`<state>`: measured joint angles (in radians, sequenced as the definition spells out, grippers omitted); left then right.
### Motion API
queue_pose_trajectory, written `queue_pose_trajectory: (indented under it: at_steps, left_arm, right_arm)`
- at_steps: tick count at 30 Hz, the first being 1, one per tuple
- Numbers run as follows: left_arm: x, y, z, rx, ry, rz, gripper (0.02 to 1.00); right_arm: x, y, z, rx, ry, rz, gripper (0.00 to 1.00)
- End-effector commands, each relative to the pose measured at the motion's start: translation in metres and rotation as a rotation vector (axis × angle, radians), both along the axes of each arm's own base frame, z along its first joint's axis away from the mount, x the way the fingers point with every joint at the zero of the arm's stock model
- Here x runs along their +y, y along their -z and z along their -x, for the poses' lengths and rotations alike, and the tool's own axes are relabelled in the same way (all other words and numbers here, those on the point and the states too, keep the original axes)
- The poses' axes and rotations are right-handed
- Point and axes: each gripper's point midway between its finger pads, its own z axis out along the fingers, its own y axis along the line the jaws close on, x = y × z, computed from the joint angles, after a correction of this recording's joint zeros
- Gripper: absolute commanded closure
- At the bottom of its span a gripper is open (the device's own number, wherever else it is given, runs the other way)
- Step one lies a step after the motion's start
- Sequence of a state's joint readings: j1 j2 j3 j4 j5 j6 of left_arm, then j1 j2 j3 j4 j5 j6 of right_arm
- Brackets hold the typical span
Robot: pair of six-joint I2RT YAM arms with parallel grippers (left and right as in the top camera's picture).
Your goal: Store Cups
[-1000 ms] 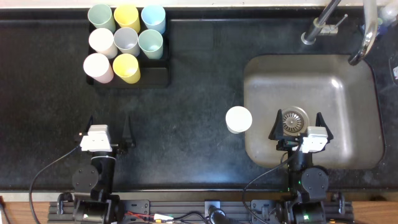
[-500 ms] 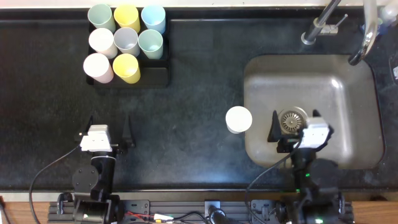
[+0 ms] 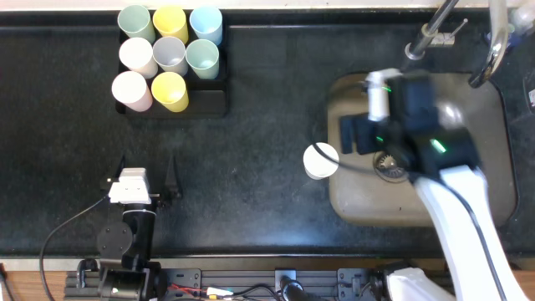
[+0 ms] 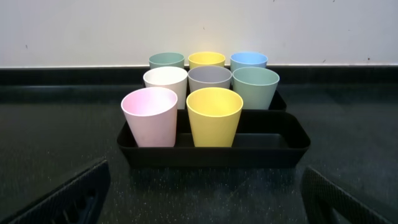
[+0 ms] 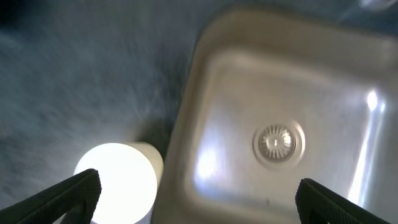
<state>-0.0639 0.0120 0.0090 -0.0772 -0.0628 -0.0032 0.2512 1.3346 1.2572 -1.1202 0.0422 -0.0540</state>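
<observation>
One white cup (image 3: 320, 160) is left out on the worktop (image 3: 251, 192), just beside the sink's (image 3: 468, 109) left rim and well apart from the tray (image 3: 209, 102). It stands on end, but we cannot tell whether its mouth faces up or down. The tray sits at the far left and holds eight cups in three rows. The one free slot is its near right corner, beside the yellow cup (image 4: 214, 115). The pink cup (image 4: 150, 116) at the near left leans a little.

We judge the step in hand to be the approach to that last cup. The right arm (image 3: 460, 201) reaches up over the sink. From its wrist view, the right jaws are spread wide and hold nothing, and they hang above the rim of the sink with the cup off to one side. The left arm (image 3: 134, 226) sits low by its base, facing the tray. The left jaws are also spread and empty.

For the next move we would shift the right jaws sideways until the cup lies between them. Then we would lower them around its wall and pinch it gently, as such a cup looks light and easy to tip. From there it calls for a lift and a long carry across the worktop to the free slot. The cup must come down straight so it does not knock the yellow one.
</observation>
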Motion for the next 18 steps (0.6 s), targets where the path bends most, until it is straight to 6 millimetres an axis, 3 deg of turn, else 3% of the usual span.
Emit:
queue_pose_trajectory:
  at_steps: [1,10,18]
  left_arm:
    - [0.0,-0.001,0.0,-0.005,0.004,-0.014,0.02]
    - [0.0,-0.001,0.0,-0.005,0.004,-0.014,0.02]
    - [0.0,-0.001,0.0,-0.005,0.004,-0.014,0.02]
  right_arm:
    - [0.009,0.015,-0.008,0.04,-0.039,0.092,0.003]
    - [0.028,0.047,0.012,0.2,-0.276,0.119,0.005]
    - [0.021,0.078,0.01,0.301,-0.303,0.191,0.003]
